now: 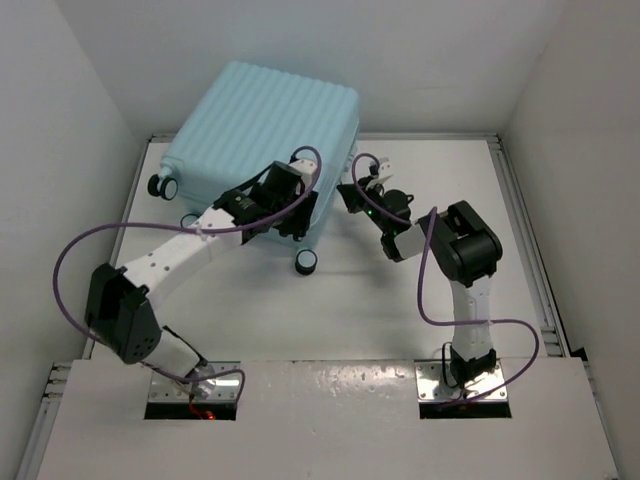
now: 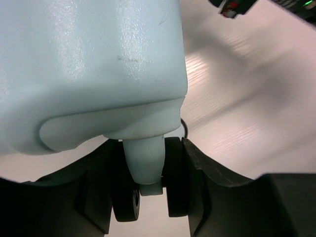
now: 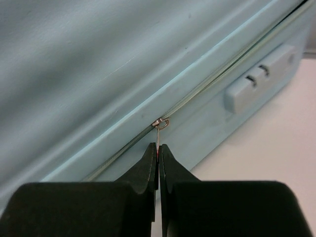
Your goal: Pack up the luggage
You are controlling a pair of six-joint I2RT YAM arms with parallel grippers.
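The luggage [image 1: 260, 120] is a pale aqua ribbed hard-shell suitcase, closed, lying at the back of the table. My left gripper [image 1: 297, 222] is at its near corner. In the left wrist view, the left gripper [image 2: 148, 165] is closed around a pale aqua stub under the shell [image 2: 98, 64]. My right gripper [image 1: 347, 195] is at the suitcase's right side. In the right wrist view, the right gripper [image 3: 158, 150] is shut on the thin metal zipper pull [image 3: 158, 132], which hangs from the zipper seam of the shell [image 3: 98, 59].
Black wheels show at the suitcase's left corner [image 1: 160, 185] and near front [image 1: 306, 262]. A pale lock block [image 3: 259, 76] sits on the side further along the seam. White walls enclose the table; a rail [image 1: 525, 230] runs along its right edge.
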